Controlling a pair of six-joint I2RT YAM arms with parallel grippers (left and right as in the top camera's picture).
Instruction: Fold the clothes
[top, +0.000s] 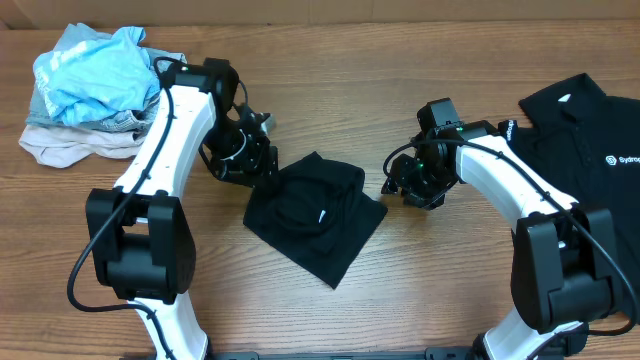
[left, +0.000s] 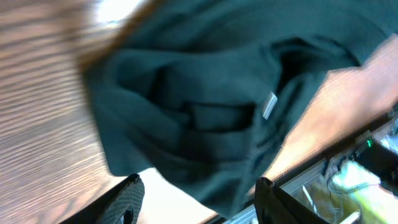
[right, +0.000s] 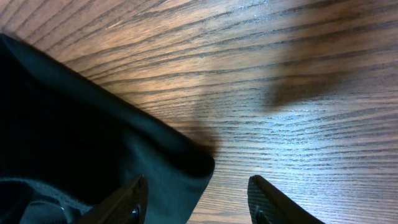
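- Black plain shirt (top: 315, 212), soft, folded into a rough square, lies mid-table (top: 400, 60); bare wood grain all round it.
- Black shirts: two. The collared shirt (top: 580, 130), with white lettering, lies flat at the right edge.
- One crumpled pile (top: 90, 90), light-blue, grey and beige, sits at the far left corner.
- Left gripper (left: 198, 186) is over the folded shirt, jaws apart, empty.
- Right gripper (right: 196, 186) is at its right corner, jaws apart, empty.

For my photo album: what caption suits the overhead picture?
A folded black shirt lies on the wooden table between the open left tool and open right tool.
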